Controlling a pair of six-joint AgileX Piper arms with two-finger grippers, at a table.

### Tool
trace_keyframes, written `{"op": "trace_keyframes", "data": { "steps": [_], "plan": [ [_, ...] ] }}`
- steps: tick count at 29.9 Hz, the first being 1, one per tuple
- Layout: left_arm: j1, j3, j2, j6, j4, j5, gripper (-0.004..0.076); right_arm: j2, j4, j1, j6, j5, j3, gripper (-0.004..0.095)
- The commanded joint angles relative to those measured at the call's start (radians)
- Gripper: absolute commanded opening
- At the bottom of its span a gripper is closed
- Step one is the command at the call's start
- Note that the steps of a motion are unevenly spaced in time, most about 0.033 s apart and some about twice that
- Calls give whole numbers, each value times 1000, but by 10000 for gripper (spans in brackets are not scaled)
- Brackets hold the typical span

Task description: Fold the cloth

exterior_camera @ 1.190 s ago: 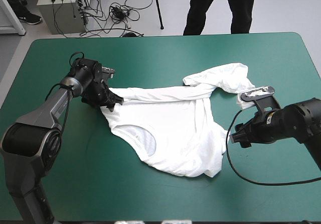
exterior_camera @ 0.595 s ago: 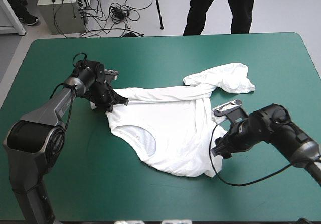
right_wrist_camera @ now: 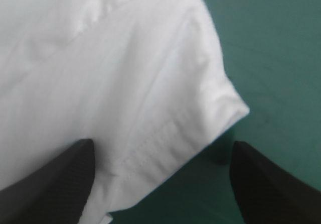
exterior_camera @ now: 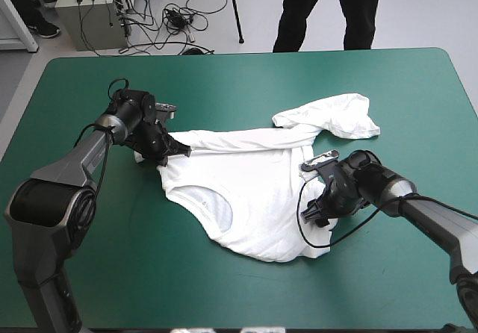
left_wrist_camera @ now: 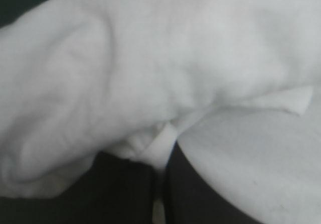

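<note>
The left gripper [left_wrist_camera: 160, 148] is all but closed on a thin pinch of the white T-shirt [exterior_camera: 246, 191], only a narrow strip of fabric showing between its black fingers. The rest of the cloth bulges ahead of it in a soft roll. So small a bite is the first risk: any pull toward the other arm could draw the strip out and drop that edge.

The right gripper [right_wrist_camera: 161, 143] stands wide open and holds nothing, with a stitched corner [right_wrist_camera: 220, 108] of the shirt lying between its fingers and the teal-green desk [exterior_camera: 224, 86] bare just beside it. The corner looks layered, so a shallow close may catch only the top sheet or slide off the hem.

Between the two grippers the T-shirt lies mostly spread on the desk, wrinkled. Beyond the right gripper a sleeve [exterior_camera: 332, 115] is twisted into a bunch. If left that way, it would likely trail along and spoil the fold.
</note>
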State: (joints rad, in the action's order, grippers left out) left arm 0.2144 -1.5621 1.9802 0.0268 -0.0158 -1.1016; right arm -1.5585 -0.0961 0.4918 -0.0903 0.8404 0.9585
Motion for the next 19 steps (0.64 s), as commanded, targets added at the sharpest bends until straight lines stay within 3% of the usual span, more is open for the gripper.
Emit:
{"op": "trace_keyframes", "data": {
  "steps": [1,6,8,11,17,19],
  "plan": [
    [-1,-19,-36,1,8,8,-9,-45,36,-44,35,-20,7,698],
    [-1,-19,-36,3,16,6,-9,-102,136,-92,120,-20,-9,697],
    [-1,-19,-36,3,16,8,-9,-119,140,-92,128,-17,-9,649],
    [-1,-19,-36,5,16,8,-9,-144,192,-92,167,-17,-9,479],
    [3,-19,-37,12,8,21,-9,-200,304,-92,242,-12,-9,-23],
    [3,-19,-44,16,6,30,-9,-208,335,-92,244,-16,-9,-18]
  ]
}}
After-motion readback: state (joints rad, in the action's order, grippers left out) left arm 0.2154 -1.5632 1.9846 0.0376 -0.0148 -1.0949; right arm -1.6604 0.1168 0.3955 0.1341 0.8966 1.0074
